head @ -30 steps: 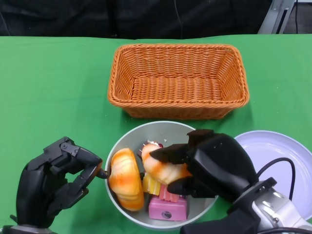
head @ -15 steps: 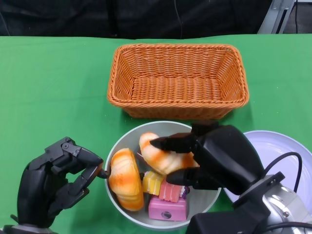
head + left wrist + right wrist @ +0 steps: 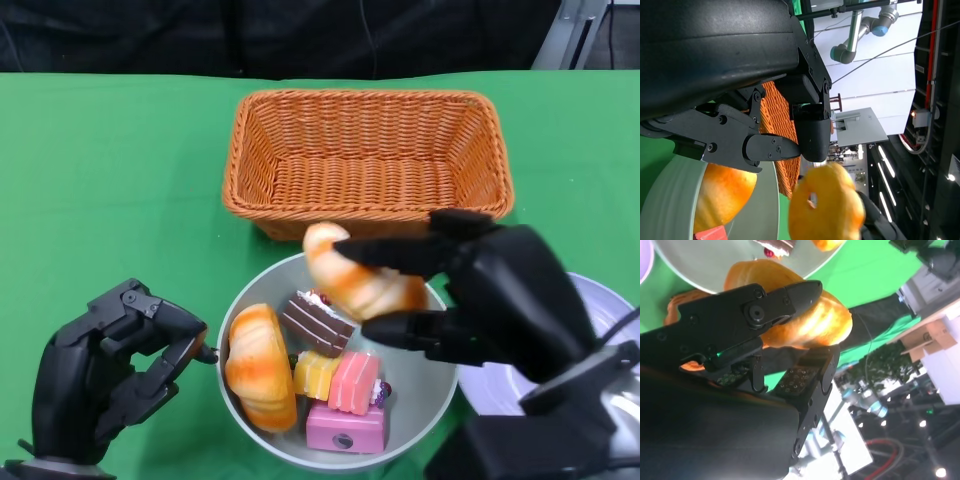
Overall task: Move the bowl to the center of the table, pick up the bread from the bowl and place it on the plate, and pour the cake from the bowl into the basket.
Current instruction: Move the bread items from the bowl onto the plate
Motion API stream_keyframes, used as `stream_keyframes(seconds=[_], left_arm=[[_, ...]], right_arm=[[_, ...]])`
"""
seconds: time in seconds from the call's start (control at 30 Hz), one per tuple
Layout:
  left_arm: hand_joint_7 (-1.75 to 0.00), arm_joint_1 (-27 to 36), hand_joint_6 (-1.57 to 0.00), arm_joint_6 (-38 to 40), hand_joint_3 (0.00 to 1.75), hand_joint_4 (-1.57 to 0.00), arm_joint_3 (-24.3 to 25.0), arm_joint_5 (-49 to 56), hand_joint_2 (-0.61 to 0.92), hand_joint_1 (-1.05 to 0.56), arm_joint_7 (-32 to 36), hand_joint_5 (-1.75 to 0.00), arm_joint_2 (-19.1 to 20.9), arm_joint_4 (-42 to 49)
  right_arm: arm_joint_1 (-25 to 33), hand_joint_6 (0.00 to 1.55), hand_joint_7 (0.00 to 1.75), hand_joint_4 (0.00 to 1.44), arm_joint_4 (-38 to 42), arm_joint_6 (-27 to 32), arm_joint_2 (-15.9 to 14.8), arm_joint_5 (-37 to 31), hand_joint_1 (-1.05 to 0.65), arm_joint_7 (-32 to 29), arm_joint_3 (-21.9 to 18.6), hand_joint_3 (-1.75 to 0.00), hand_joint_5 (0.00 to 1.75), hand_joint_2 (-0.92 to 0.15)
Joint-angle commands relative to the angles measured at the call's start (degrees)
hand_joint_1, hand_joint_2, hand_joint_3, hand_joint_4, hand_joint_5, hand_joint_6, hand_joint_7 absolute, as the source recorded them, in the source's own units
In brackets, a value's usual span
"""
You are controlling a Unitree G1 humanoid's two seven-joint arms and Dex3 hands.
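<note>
The right hand pinches a croissant-shaped bread above the grey bowl's far rim, the white plate just to its right; the left hand, fingers curled on nothing, rests beside the bowl.

Over the bowl we've got the right hand holding a bread roll in the air, parked right in front of the basket's near wall, so any straight run to the basket goes past that wall. The plate is just to the right but mostly hidden under the right hand and arm. The left hand crowds the bowl's left rim, while we see wide open green cloth on the left.
</note>
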Motion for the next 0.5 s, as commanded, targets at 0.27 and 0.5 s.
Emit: stream_keyframes(seconds=[0.27, 0.5], left_arm=[[-1.14, -0.27, -0.84, -0.84, 0.31, -0.78, 0.51, -0.14, 0.92, -0.16, 0.32, -1.37, 1.12, 0.44], [-1.15, -0.21, -0.83, 0.82, 0.31, -0.78, 0.28, -0.12, 0.91, -0.17, 1.28, -1.38, 1.03, -1.53]], right_arm=[[4.58, 0.81, 0.97, 0.73, -8.22, 1.76, -1.89, 5.44, -0.15, 3.29, -8.66, -0.08, 1.64, -0.91], [8.37, 0.77, 1.03, 0.75, -9.57, 2.25, -4.4, 7.85, -0.13, 5.38, -14.24, -0.09, 1.58, -0.89]])
